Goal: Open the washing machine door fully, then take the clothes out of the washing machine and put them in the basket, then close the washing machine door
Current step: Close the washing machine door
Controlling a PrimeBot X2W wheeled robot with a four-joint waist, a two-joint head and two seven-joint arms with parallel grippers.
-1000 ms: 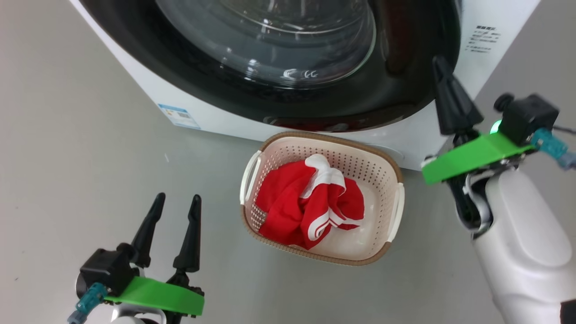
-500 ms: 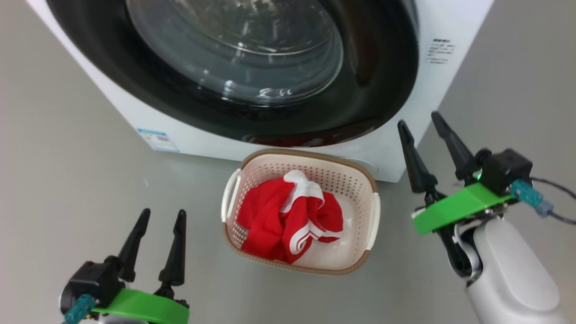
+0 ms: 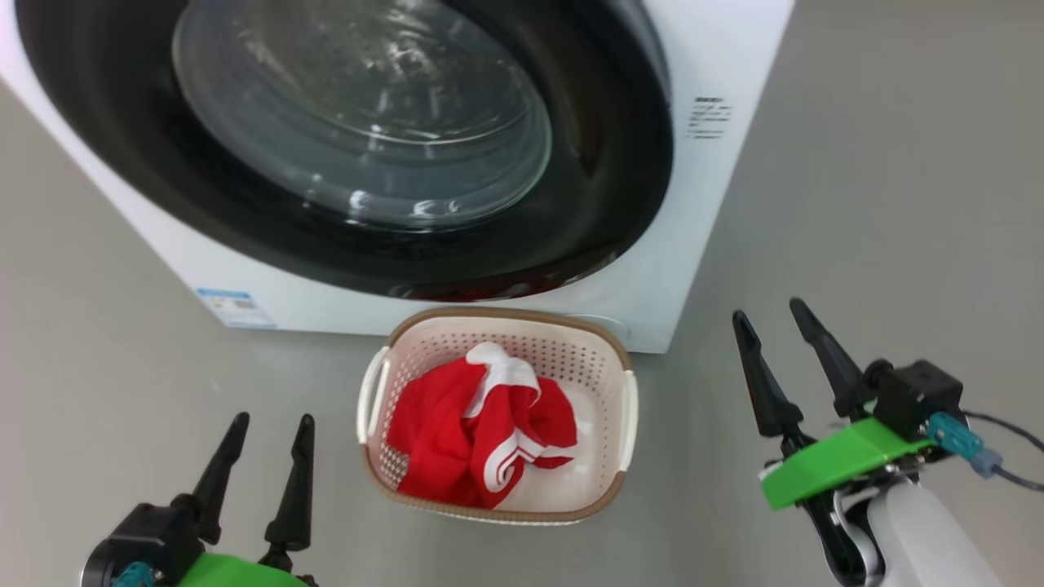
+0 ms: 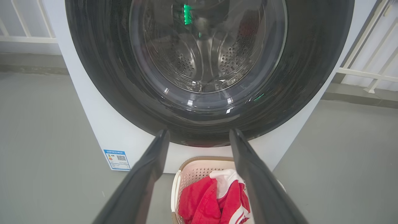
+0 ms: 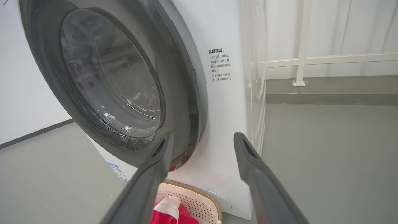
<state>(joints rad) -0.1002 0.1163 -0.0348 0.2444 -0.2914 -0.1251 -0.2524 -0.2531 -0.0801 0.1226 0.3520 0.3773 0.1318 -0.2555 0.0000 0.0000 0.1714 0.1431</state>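
A: What has changed since a second ago?
B: The right gripper [image 3: 767, 314] has been drawn down and away from the door [image 3: 359, 122], where it was pinched shut beside the rim. Its fingers [image 3: 754, 371] are now spread wide and nothing is held. The camera has been tilted as well, so the machine's shift across the picture is not to be read as a move.
A: And the head view?
B: The left gripper [image 3: 275, 417] is seen low at the left, likewise spread and empty. The clothes [image 3: 465, 432] are heaped in the basket [image 3: 497, 314], which is set on the floor [image 3: 122, 367] just in front of the washing machine [image 3: 652, 302], between the two grippers.
A: The left wrist view?
B: The drum [image 4: 205, 56] is seen through the glass, and no fabric can be made out in it.
A: The right wrist view?
B: The door is seen lying flat against the front, with no gap.
A: Which step is in hand?
B: The closing is judged done. Little is called for next: the latch might be checked with a light press, with the arms kept clear of the basket.
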